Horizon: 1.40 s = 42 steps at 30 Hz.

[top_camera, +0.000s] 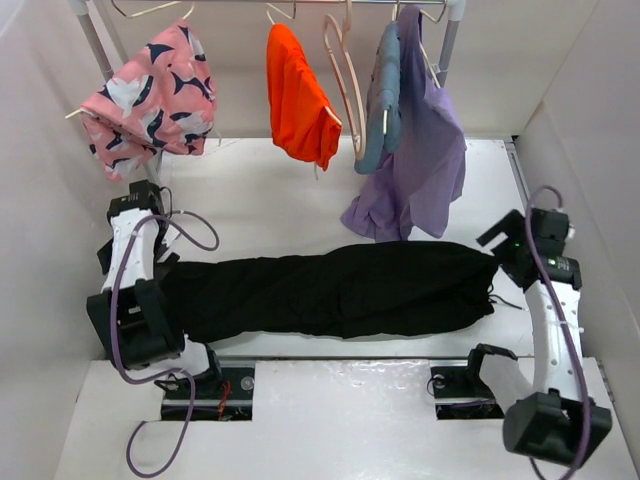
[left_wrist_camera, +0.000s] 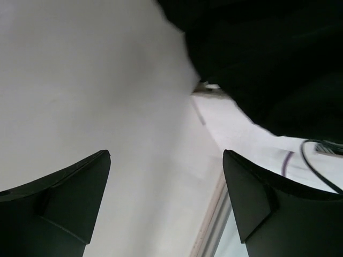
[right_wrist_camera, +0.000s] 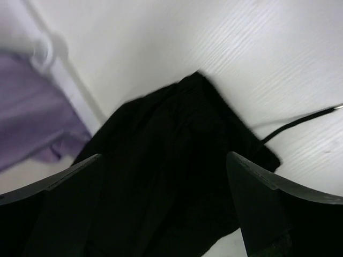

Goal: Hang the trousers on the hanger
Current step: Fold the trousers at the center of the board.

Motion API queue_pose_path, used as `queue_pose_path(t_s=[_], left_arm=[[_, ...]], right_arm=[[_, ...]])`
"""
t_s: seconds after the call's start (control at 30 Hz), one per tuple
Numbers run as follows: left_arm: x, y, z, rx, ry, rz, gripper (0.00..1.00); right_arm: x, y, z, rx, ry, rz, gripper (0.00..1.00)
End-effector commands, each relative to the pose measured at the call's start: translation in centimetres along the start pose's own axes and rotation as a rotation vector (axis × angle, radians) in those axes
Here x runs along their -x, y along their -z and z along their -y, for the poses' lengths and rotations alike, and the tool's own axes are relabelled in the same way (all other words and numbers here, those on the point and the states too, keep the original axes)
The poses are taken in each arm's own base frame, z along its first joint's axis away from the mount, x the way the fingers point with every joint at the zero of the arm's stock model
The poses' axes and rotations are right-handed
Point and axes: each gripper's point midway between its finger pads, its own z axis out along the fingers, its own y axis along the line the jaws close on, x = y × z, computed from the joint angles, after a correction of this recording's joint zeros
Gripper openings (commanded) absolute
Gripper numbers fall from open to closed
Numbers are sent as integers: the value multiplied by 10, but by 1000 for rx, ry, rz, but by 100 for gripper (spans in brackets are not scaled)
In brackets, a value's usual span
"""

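left gripper (left_wrist_camera: 166, 160) - fingers wide, holding nothing | trousers (top_camera: 330, 290) lie flat between both arms | hanger (top_camera: 327, 45) hangs up behind, well apart | right gripper (right_wrist_camera: 163, 160) wide, over the trousers' end | risk - floppy cloth may slip if pinched too thin

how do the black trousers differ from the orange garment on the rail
The trousers are black; the orange garment is bright orange. The trousers lie stretched flat on the table; the orange garment hangs bunched above it. The trousers are much larger than the orange garment. Both are plain fabric clothes.
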Motion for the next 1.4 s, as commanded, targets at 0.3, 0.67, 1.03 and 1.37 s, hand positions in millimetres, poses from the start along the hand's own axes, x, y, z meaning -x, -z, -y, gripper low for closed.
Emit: queue_pose_path(t_s=[0.3,0.67,1.03,1.37], left_arm=[[24,-65,53,-366,10,-15,63],[21,-99,74,-401,2,-95,20],[26,-93,62,-381,33,-61,0],[27,-81,31,-332,72,-11,75]], right_arm=[[-77,-2,-35,71,30,-218,99],[-103,-23,-29,19,24,-248,98],[-95,-46,-26,-38,25,-195,18],[-103,-39,-16,-41,53,-206,0]])
